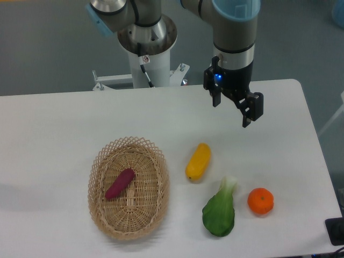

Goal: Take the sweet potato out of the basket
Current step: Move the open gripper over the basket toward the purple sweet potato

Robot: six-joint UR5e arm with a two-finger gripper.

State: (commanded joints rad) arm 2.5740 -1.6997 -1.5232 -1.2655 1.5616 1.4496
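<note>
Inside the oval tan woven wicker basket (129, 188) on our white surface (54, 123) lies the small magenta-purple sweet potato (120, 184), untouched, because our black two-finger claw (235, 109) hangs well apart, fingers spread and empty, above bare surface.

The arm (231, 21) runs off the top edge, and a dark object (336, 231) is cut by the right edge.

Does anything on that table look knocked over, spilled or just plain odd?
Nothing stands out. The sweet potato lies inside the basket; the yellow vegetable, bok choy and orange lie apart on the table, intact.
</note>
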